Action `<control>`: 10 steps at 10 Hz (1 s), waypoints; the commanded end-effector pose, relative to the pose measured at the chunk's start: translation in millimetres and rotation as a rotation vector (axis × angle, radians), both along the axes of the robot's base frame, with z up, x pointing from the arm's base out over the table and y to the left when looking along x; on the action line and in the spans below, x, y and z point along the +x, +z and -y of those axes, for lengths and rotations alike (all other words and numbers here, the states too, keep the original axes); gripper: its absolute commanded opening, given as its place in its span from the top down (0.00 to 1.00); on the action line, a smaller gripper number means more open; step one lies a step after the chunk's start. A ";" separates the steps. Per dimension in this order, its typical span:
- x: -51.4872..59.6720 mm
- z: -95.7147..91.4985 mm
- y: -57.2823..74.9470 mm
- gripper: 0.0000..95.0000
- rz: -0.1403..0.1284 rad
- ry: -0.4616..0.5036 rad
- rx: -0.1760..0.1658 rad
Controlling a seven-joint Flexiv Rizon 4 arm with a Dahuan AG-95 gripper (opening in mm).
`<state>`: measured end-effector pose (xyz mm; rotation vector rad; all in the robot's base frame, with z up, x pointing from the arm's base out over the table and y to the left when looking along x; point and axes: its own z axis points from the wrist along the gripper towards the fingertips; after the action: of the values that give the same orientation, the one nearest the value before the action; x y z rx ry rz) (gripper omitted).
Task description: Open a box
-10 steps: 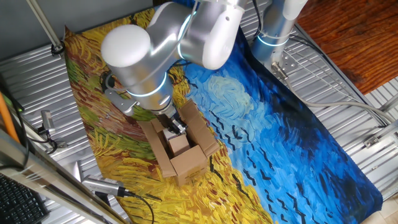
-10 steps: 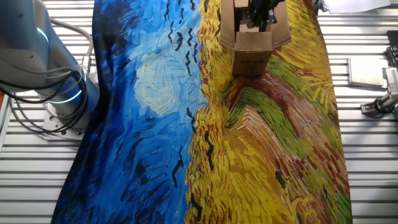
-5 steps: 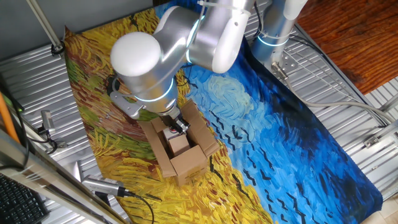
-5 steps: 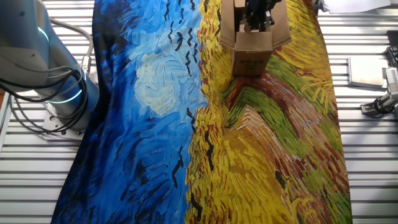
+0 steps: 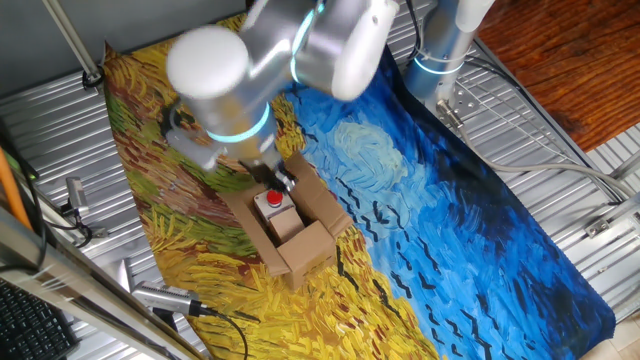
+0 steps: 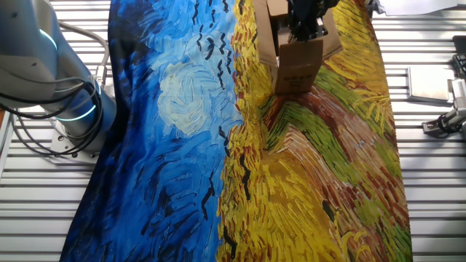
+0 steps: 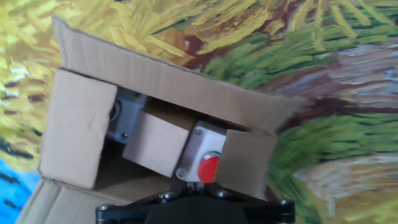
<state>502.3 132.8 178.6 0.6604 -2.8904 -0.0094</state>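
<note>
The brown cardboard box lies on the yellow part of the painted cloth, its long side flaps spread outward. Inside sits a grey device with a red button. My gripper hangs just over the box's far end, its fingers narrow and together with nothing between them. In the other fixed view the box is at the top edge with the gripper above it. In the hand view the box fills the frame, short flaps partly cover the device, the red button shows, and the gripper is at the bottom edge.
A painted cloth covers the slatted metal table. The arm's base stands on the blue side. Metal tools lie off the cloth's edge. Grey hardware sits beside the yellow side.
My gripper has moved a little sideways over the box. It no longer hides the red button. The box has turned a little.
</note>
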 end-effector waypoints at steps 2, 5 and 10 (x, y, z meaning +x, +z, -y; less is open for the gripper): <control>9.7 26.6 8.5 1.00 0.000 0.043 0.006; 20.7 49.0 -8.6 1.00 0.013 0.064 0.015; 27.2 51.1 -44.4 1.00 0.032 0.070 0.018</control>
<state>529.6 81.9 133.4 0.7721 -2.9005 -0.0123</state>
